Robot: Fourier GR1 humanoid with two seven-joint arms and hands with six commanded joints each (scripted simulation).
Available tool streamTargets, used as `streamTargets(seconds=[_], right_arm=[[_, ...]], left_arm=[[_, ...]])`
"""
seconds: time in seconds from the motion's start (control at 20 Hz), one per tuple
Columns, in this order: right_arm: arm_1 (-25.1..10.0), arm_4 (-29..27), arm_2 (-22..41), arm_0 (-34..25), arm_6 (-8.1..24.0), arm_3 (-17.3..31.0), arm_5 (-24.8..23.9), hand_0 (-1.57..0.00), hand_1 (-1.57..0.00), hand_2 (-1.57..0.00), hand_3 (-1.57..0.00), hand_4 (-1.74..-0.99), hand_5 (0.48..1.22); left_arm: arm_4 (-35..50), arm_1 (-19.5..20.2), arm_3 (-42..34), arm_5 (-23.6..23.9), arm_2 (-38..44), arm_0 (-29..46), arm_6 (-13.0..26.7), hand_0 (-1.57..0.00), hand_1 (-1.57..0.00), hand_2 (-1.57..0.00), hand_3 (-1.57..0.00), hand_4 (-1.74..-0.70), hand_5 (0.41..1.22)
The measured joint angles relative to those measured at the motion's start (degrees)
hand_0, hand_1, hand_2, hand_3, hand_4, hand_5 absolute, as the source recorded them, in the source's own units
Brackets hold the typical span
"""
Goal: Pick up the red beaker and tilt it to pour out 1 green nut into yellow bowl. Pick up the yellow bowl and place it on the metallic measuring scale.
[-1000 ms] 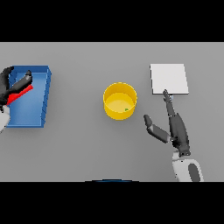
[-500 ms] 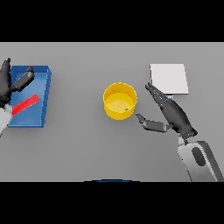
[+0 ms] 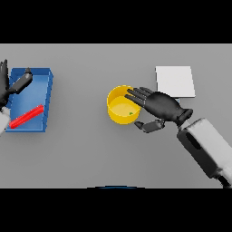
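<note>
- Grey table (image 3: 86, 149) fills the head view.
- Yellow bowl (image 3: 118, 110) stands near the middle; a small green nut (image 3: 131, 113) lies inside.
- Right hand (image 3: 159, 107) reaches over the bowl's right rim, fingers spread, thumb just beside the wall; contact is unclear.
- White scale (image 3: 175, 81) sits behind the hand.
- Red beaker (image 3: 26, 116) lies in the blue tray (image 3: 46, 97).
- Left hand (image 3: 10, 86), cut off at the edge, hangs open over the tray.

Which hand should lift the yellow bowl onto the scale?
Right. The right hand is already at the round yellow bowl, fingers over its rim, with the flat metallic scale just beyond. The left hand is far off at the blue tray.
</note>
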Motion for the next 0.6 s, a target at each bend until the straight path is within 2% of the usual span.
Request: streamTargets(seconds=[0.15,0.35,0.55,0.6], right_arm=[[0.49,3.43,3.95,-3.98,-0.8,3.56,1.93,0.0,0.0,0.0,0.0,-1.213,0.714],[1.46,4.62,6.82,-7.14,-2.61,8.29,4.8,0.0,0.0,0.0,0.0,-1.225,0.722],[4.42,5.58,8.88,-11.57,-2.06,13.52,6.64,0.0,0.0,0.0,0.0,-1.25,0.733],[4.25,5.96,9.37,-12.16,-2.91,14.24,6.76,0.0,0.0,0.0,0.0,-1.255,0.733]], left_arm=[[0.0,0.21,-0.6,-0.24,-0.22,0.27,-0.21,0.0,0.0,0.0,0.0,-0.75,0.706],[0.49,0.8,-0.55,-0.4,0.28,0.85,-0.3,0.0,0.0,0.0,0.0,-0.74,0.698],[0.08,0.74,-0.95,0.32,0.06,0.98,-0.38,0.0,0.0,0.0,0.0,-0.74,0.699],[0.18,1.1,-1.22,0.02,0.21,0.64,0.11,0.0,0.0,0.0,0.0,-0.74,0.699]])
